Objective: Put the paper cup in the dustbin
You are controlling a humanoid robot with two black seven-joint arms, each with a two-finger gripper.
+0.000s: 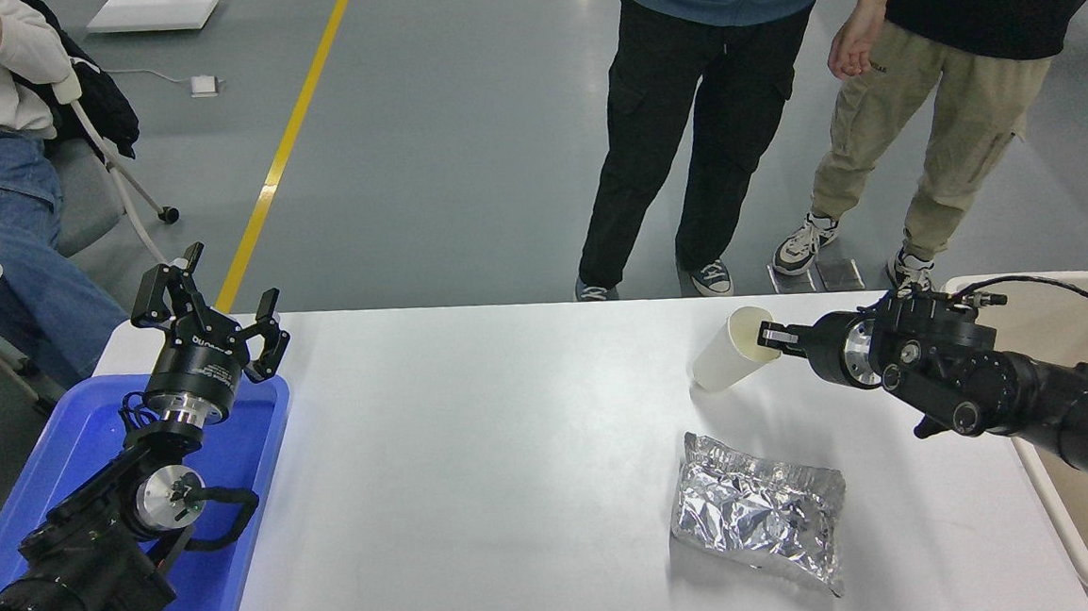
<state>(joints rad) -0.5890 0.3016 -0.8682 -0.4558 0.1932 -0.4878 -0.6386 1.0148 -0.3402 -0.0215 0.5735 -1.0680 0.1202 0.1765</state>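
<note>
— How is the right arm posed?
— It reaches in from the right edge, stretched leftward above the table. The right gripper is clamped on the rim of the paper cup, one finger inside the mouth.
— And the cup?
— Tilted, mouth toward the jaws, base pointing left and down. The foil bag lies below the jaws; the dustbin sits behind the wrist.
— The left gripper?
— Parked over the blue tray, fingers spread.

black arms, silver joints, looping cables
</note>
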